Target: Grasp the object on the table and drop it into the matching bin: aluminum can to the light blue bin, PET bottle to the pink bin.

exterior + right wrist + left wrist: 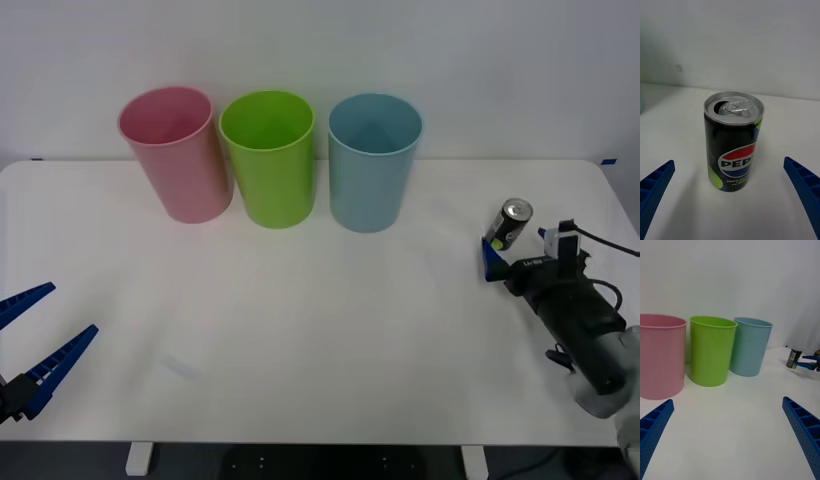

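Here the aluminum can (733,140) stands between the right gripper's (730,195) open jaws.

The right gripper (497,256) had blue fingers (655,187) moulded with a row of open, ribbed cells along each edge and tapering toward the tips. Behind those jaws sat a small white block on a black mount with pale lettering, then a thick black cylindrical wrist ending in a grey rounded segment. A thin black cable looped away from behind the jaws. The left gripper (38,340) carried the same blue ribbed fingers (802,423), joined behind the jaws to a black bracket.
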{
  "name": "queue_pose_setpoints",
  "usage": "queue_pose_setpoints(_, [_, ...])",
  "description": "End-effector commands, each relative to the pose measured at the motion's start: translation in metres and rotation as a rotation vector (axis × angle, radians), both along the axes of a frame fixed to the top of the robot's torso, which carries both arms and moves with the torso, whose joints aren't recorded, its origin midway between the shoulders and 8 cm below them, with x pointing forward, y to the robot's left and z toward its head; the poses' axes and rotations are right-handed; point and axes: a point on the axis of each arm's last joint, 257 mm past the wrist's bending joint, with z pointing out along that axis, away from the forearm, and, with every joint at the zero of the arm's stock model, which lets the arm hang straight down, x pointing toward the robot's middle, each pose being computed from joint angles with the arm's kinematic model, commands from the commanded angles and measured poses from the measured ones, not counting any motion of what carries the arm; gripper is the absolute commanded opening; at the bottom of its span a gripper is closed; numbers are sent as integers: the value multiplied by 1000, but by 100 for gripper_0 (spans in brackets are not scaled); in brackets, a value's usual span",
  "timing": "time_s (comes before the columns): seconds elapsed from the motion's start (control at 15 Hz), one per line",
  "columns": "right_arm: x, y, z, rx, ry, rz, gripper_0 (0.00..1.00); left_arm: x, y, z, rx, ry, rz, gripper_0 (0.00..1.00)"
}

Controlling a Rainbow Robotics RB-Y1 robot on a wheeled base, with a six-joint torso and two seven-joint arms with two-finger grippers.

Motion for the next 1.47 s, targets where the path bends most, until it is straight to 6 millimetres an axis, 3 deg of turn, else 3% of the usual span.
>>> queue_pose_setpoints(0.07, [17,7,-4,6,24,-2,100,0,0,0,0,0,0,100])
queue_pose_setpoints(0.4, [39,8,2,-25,42,-38,100,0,0,0,0,0,0,100])
queue_pose_setpoints(0.87, [41,8,2,-34,46,-51,100,0,0,0,0,0,0,100])
queue_pose_setpoints(0.93, [41,8,2,-37,46,-50,37,0,0,0,0,0,0,100])
queue_pose_setpoints(1.0, [41,8,2,-40,46,-50,10,0,0,0,0,0,0,100])
queue_pose_setpoints(1.07, [41,8,2,-41,45,-50,1,0,0,0,0,0,0,100])
queue_pose_setpoints(1.47, [41,8,1,-42,46,-49,0,0,0,0,0,0,0,100])
